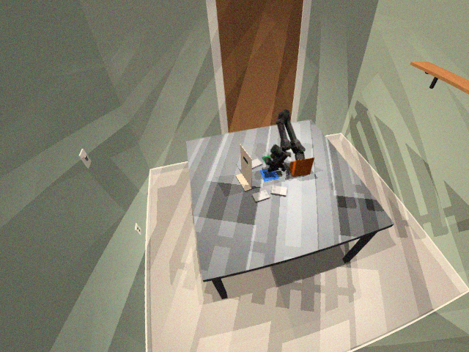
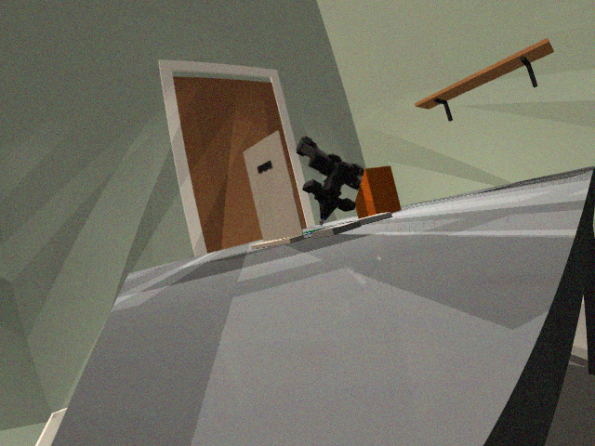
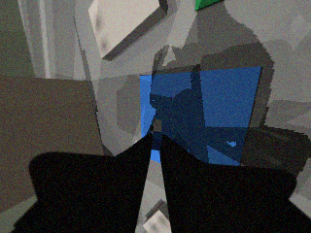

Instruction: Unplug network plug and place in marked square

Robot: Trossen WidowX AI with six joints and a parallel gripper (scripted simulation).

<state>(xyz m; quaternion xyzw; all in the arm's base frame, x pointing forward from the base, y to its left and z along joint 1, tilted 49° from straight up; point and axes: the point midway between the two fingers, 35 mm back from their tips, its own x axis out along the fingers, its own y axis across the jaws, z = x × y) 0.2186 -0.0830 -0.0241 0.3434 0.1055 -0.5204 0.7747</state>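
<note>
The upright beige panel (image 1: pixel 245 172) (image 2: pixel 276 196) has dark socket openings (image 1: pixel 245 160) (image 2: pixel 264 166) near its top, and it also shows at the left of the wrist view (image 3: pixel 44 136). My gripper (image 1: pixel 270 169) (image 2: pixel 321 222) (image 3: pixel 155 138) points down, away from the panel, shut on the plug. Only a small grey and dark piece of the plug (image 3: pixel 156 126) shows between the fingertips. It is low over the blue marked square (image 1: pixel 274 178) (image 3: pixel 228 92). The frames do not show clearly whether the plug touches the table. The tab cannot be made out.
An orange block (image 1: pixel 302 167) (image 2: pixel 381 191) stands beside the arm. Flat pale tiles lie behind the square (image 1: pixel 256 163) (image 3: pixel 126 21) and in front of it (image 1: pixel 279 190) (image 1: pixel 261 196). A green tile (image 3: pixel 208 4) lies behind the square, partly hidden by the gripper.
</note>
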